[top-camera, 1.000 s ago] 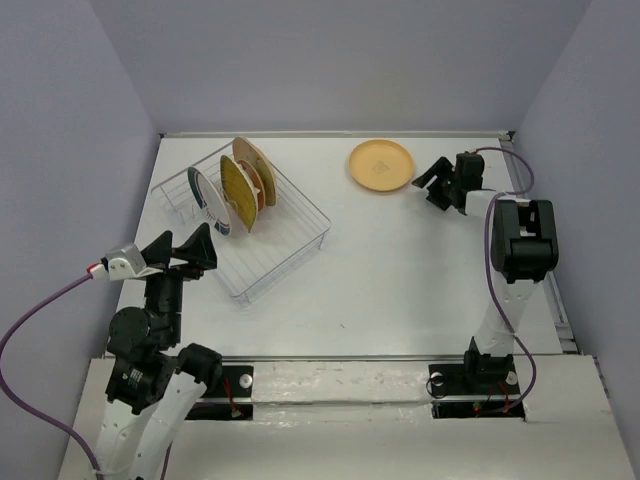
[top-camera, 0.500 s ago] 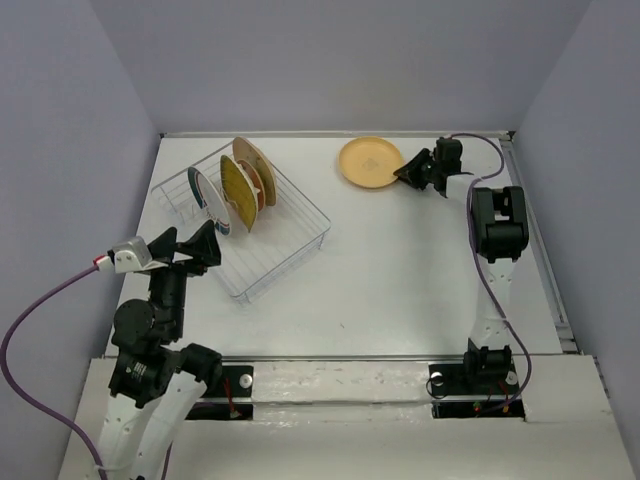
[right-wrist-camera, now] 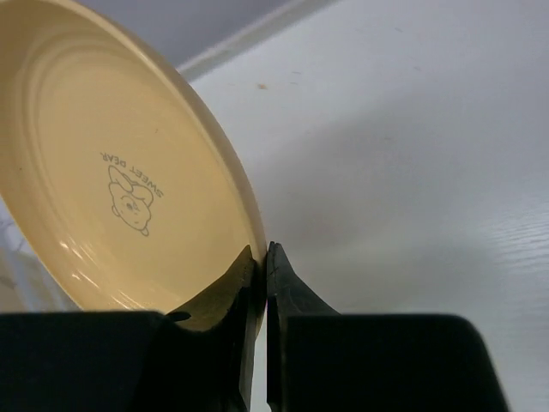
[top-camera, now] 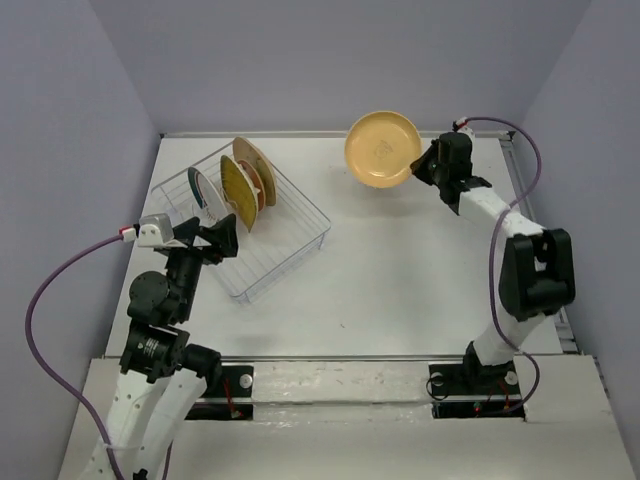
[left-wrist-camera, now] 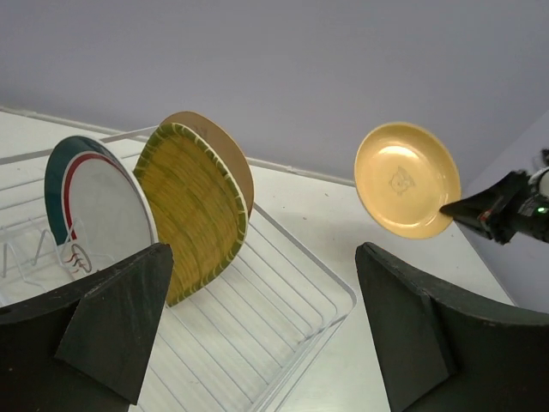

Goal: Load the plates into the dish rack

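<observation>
Plates (top-camera: 235,185), about four, stood upright in the dish rack (top-camera: 305,200). One tan plate (top-camera: 382,149) hung above the table's far side, its rim clamped in the right gripper (top-camera: 419,168), not yet racked. The left gripper (top-camera: 208,240) gaped wide beside the rack.

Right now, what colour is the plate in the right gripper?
Tan-yellow plate with a small printed bear at its centre; best in the right wrist view.

Right end effector (top-camera: 416,168) closed on tan plate (top-camera: 381,148); plate raised off table (top-camera: 400,280), tilted up; left arm (top-camera: 163,292) nearer dish rack (top-camera: 272,262).
</observation>
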Robot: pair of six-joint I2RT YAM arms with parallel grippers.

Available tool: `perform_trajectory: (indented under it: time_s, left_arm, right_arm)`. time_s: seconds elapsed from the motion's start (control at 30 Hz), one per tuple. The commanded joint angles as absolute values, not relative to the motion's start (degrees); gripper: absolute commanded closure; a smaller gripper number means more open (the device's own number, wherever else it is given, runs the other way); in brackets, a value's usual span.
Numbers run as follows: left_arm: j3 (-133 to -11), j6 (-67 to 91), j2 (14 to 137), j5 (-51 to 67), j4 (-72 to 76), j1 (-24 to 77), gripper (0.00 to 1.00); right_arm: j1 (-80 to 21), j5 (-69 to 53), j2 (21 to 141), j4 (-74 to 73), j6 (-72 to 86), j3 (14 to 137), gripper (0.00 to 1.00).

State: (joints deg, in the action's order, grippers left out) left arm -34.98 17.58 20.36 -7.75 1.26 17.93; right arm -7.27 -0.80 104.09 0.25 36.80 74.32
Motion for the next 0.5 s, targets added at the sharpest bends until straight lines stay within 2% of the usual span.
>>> perform_trajectory:
  time_s: [0.0, 0.17, 0.33, 0.37, 0.4, 0.47]
  left_arm:
    - [-38.22, 18.54, 22.85, -2.73, 4.4, 17.4, 0.01]
    - [-44.72, 22.05, 28.63, 13.4, 2.29, 17.4, 0.01]
    - [-45.62, 29.78, 29.79, 16.87, 2.37, 17.4, 0.01]
    - [-45.09, 30.06, 29.71, 16.7, 2.37, 17.4, 0.16]
    - [-44.65, 30.41, 29.62, 16.18, 1.85, 17.4, 0.22]
    - [-44.21, 30.41, 29.71, 15.56, 1.15, 17.4, 0.28]
  right_arm:
    - [-20.9, 15.09, 84.84, 7.81, 26.55, 66.99, 0.93]
    - [-35.82, 24.16, 70.88, 9.05, 23.73, 58.11, 0.93]
    - [-44.9, 25.57, 65.04, 9.05, 24.61, 55.72, 0.93]
    - [-45.7, 25.49, 64.6, 8.79, 24.78, 55.72, 0.93]
    - [-45.7, 24.01, 63.99, 7.83, 25.13, 55.98, 0.93]
    - [-46.31, 22.43, 63.72, 7.39, 26.01, 56.16, 0.93]
